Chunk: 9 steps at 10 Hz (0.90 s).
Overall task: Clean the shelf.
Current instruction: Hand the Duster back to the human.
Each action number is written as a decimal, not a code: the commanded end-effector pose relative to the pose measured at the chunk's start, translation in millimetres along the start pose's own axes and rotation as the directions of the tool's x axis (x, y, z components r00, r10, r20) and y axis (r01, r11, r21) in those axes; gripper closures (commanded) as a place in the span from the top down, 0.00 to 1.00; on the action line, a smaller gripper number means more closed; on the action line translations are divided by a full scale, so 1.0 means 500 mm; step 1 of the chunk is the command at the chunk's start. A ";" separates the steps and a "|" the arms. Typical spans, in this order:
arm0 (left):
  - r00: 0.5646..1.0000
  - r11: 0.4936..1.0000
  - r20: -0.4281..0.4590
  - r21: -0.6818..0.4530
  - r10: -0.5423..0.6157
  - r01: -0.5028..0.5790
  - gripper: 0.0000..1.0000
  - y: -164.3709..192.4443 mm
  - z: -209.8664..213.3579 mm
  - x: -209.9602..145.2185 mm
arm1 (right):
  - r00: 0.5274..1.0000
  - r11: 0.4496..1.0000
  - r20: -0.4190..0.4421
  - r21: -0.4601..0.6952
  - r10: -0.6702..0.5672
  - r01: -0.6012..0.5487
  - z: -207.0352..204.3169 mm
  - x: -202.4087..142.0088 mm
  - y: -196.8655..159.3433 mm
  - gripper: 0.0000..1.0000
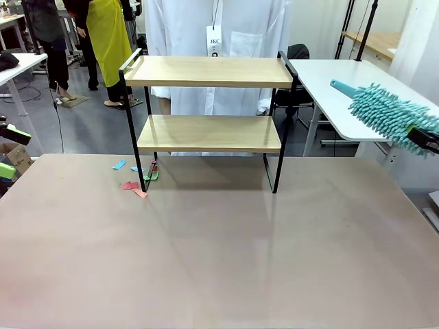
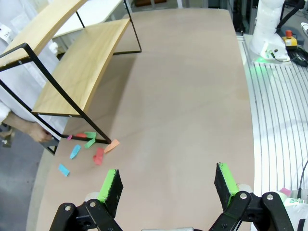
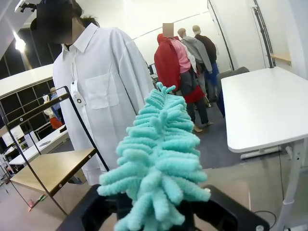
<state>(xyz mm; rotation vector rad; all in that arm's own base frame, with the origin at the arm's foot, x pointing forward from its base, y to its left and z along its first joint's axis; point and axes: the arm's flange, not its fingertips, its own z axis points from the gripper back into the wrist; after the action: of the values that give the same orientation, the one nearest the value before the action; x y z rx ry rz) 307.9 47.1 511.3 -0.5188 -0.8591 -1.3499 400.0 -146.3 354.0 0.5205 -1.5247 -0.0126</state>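
Observation:
The shelf (image 1: 209,133) stands at the far middle of the brown table, with both light wooden boards bare inside a thin black frame. Off to the right, at board height, my right gripper (image 1: 425,139) is shut on a teal fluffy duster (image 1: 384,110), whose handle points left without touching the shelf. In the right wrist view the duster (image 3: 156,163) covers the fingers and the shelf (image 3: 50,168) lies low on the left. My left gripper (image 2: 168,187) is open with nothing between its pads, above the table's left part. It appears at the left edge of the front view (image 1: 9,152).
Several coloured paper scraps (image 1: 137,179) lie on the table by the shelf's left foot, also seen as scraps (image 2: 89,144) from the left wrist. A person in a white coat (image 1: 219,34) stands just behind the shelf. A white table (image 1: 329,82) sits at the far right.

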 end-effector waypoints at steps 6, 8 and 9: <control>0.999 1.000 0.030 0.003 -0.013 0.013 1.00 0.003 -0.001 0.001 | 1.000 1.000 -0.001 -0.003 -0.009 0.009 0.000 0.014 0.007 0.16; 0.999 1.000 0.030 0.003 -0.013 0.013 1.00 0.003 -0.001 0.001 | 1.000 1.000 -0.001 -0.003 -0.009 0.009 0.000 0.014 0.007 0.16; 0.999 1.000 0.030 0.003 -0.013 0.013 1.00 0.003 -0.001 0.001 | 1.000 1.000 -0.001 -0.003 -0.009 0.009 0.000 0.014 0.007 0.16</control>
<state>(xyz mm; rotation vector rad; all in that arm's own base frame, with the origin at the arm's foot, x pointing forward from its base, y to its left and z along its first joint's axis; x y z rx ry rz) 307.9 47.1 511.4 -0.5188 -0.8592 -1.3499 400.1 -145.4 354.8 0.5200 -1.5238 -0.0109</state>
